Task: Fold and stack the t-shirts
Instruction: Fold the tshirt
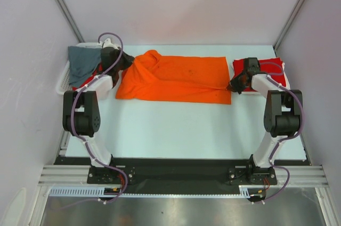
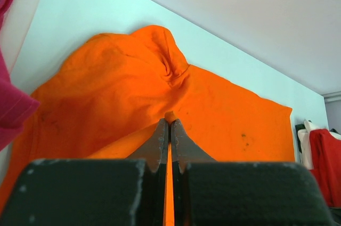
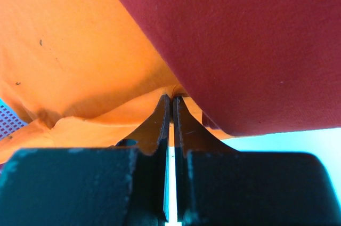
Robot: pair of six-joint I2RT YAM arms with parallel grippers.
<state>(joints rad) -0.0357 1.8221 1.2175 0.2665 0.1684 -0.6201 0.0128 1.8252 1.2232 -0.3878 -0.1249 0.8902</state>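
Mid-fold: the orange t-shirt [image 1: 181,79] lies across the far worktop [image 1: 176,124]. The left claw [image 2: 169,122] and right claw [image 3: 171,97] are pinched onto its opposite ends. Next, probably, let go of both ends.

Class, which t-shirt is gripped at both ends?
The orange t-shirt, spread mid-table; the red t-shirt lies at right and the grey t-shirt over the basket, both ungripped.

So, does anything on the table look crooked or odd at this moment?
The orange t-shirt lies askew: its left end is bunched into a raised fold where the left pincer pinches it. Small dark specks mark the cloth. The grey t-shirt hangs over the basket rim.
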